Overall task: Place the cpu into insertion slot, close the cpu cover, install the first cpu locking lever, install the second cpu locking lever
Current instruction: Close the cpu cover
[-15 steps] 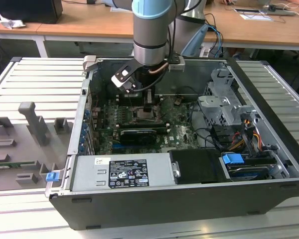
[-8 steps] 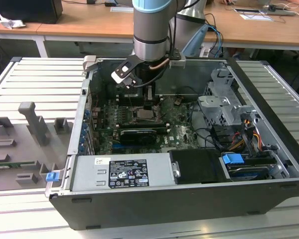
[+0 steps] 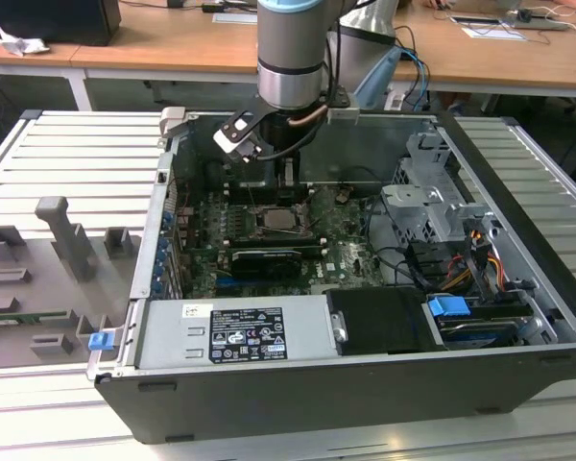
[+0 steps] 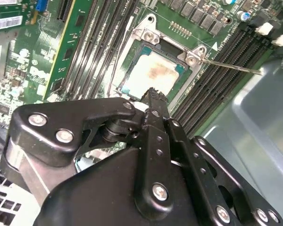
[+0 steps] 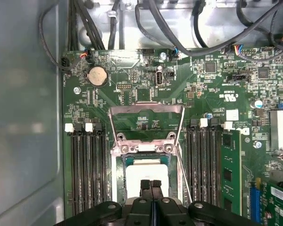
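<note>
The cpu [image 5: 146, 170] lies flat in the insertion slot [image 5: 117, 174], its silver-tan face up; it appears again in the second wrist view [image 4: 153, 73] and in the exterior view [image 3: 276, 221]. The cpu cover [image 5: 146, 109] is swung open, a silvery frame standing back from the socket. A thin locking lever [image 5: 184, 174] [image 4: 231, 66] sticks out free beside the socket. My gripper [image 5: 151, 183] [image 4: 153, 94] [image 3: 286, 178] hangs right over the chip's edge, its black fingers pressed together with nothing between them. Whether they touch the chip cannot be told.
Long black memory slot bars [image 5: 85, 169] [image 5: 203, 165] flank the socket. Cables [image 5: 193, 28] run along the board's edge by the case wall [image 5: 23, 117]. The power supply [image 3: 235, 331] and drive cage [image 3: 432, 206] crowd the case. A grey fixture tray [image 3: 48, 259] lies at the exterior view's left.
</note>
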### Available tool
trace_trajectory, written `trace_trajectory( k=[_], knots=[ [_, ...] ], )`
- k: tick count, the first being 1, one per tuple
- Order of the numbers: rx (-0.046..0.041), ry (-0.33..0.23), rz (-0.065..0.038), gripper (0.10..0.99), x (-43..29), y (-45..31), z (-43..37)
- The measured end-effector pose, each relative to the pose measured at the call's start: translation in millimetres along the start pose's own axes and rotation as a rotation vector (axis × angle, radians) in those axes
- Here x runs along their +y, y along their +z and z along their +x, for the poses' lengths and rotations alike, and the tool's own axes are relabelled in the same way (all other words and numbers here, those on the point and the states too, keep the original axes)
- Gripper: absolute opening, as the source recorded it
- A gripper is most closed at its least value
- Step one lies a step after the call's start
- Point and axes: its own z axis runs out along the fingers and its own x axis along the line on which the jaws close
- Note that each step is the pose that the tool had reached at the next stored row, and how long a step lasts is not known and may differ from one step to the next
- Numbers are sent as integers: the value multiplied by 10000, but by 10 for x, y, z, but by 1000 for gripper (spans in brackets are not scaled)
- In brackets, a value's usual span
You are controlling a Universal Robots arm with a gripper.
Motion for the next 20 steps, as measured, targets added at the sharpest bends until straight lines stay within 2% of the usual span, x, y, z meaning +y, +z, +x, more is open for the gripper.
trace_trajectory(
  k=[4,10,12,13,16,17,20],
  knots=[
    [0,0,-1,106,6,-172,1],
    [2,-59,11,106,41,-183,3],
    [6,-224,29,106,85,-181,4],
    [10,-329,68,106,129,-179,6],
    [6,-402,274,106,337,-174,12],
    [7,-408,289,106,383,-172,14],
    [6,-411,287,106,430,-172,15]
  ],
)
